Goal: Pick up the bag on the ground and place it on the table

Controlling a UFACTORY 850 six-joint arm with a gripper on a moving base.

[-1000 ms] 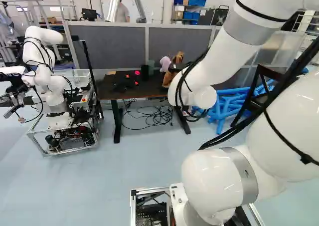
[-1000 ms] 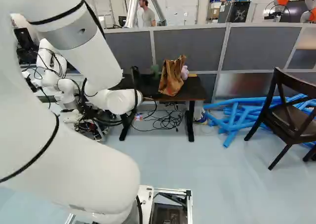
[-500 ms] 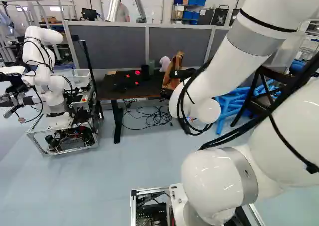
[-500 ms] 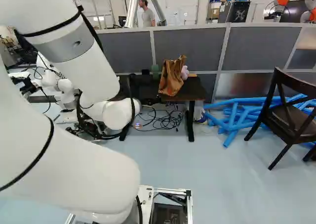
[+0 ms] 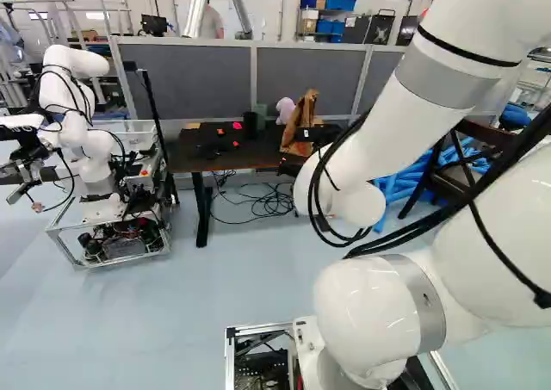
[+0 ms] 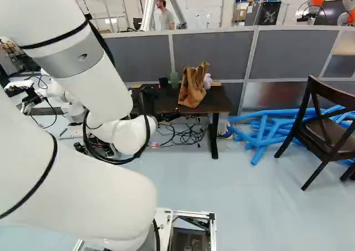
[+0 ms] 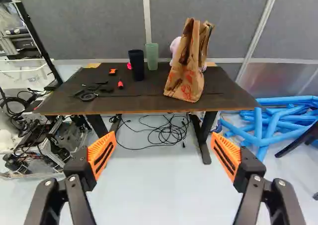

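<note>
Grey partition panels (image 5: pixel 185 76) run across the back of the left base view, and before them stands a dark-topped table (image 5: pixel 228 163). On its right part, as that view shows it, is the brown paper bag (image 5: pixel 303 113); my black gripper (image 5: pixel 317 135) shows in front of its lower part. Another robot (image 5: pixel 73 89) stands at the left of the view.

From the right base view I see the bag upright on the table, with a pale pink thing (image 6: pixel 207 82) just beside it. Further right, blue tubes (image 6: pixel 263 134) lie on the floor near a dark wooden chair (image 6: pixel 327 129).

Along the wrist view, my gripper (image 7: pixel 164 135) is spread wide, its orange pads (image 7: pixel 101 154) well apart and nothing held between them. Ahead of it the bag stands on the table, its top creased. Beside the bag are a green cup (image 7: pixel 152 56) and, touching or nearly touching that, a black cup (image 7: pixel 136 65). Dark tools (image 7: pixel 87 96) lie on the tabletop, and tangled cables (image 7: pixel 164 134) lie beneath the table.
</note>
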